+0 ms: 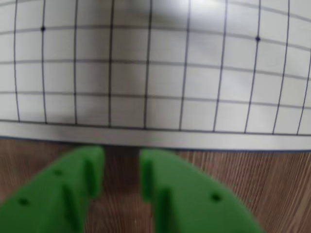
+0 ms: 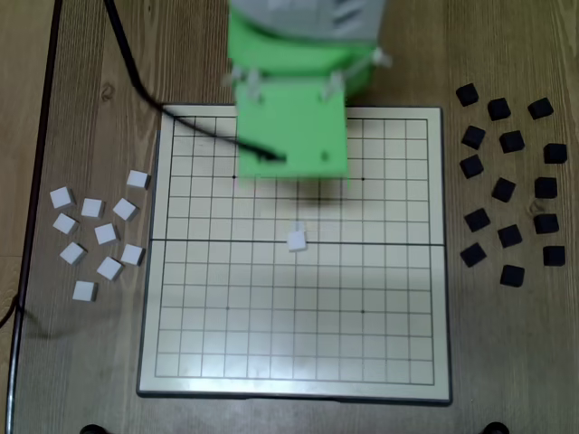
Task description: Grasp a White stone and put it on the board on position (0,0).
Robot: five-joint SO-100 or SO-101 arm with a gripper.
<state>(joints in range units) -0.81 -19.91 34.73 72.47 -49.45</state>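
In the wrist view the green gripper (image 1: 122, 172) is nearest to the camera. Its two fingers stand a little apart, with bare wooden table (image 1: 272, 179) showing in the gap, so the hand is released and holds nothing. Just beyond the fingertips is the grey frame of the board (image 1: 194, 77), and then the cream surface with its black grid.

In the fixed view the green arm (image 2: 294, 108) hangs over the upper edge of the board (image 2: 362, 344); the gripper itself is hidden under it there. One white stone (image 2: 296, 239) lies on the board at its centre, on the dark middle fold line. The other white stones (image 2: 99, 235) lie scattered on the table to the left of the board, and the black blocks (image 2: 511, 181) to the right.
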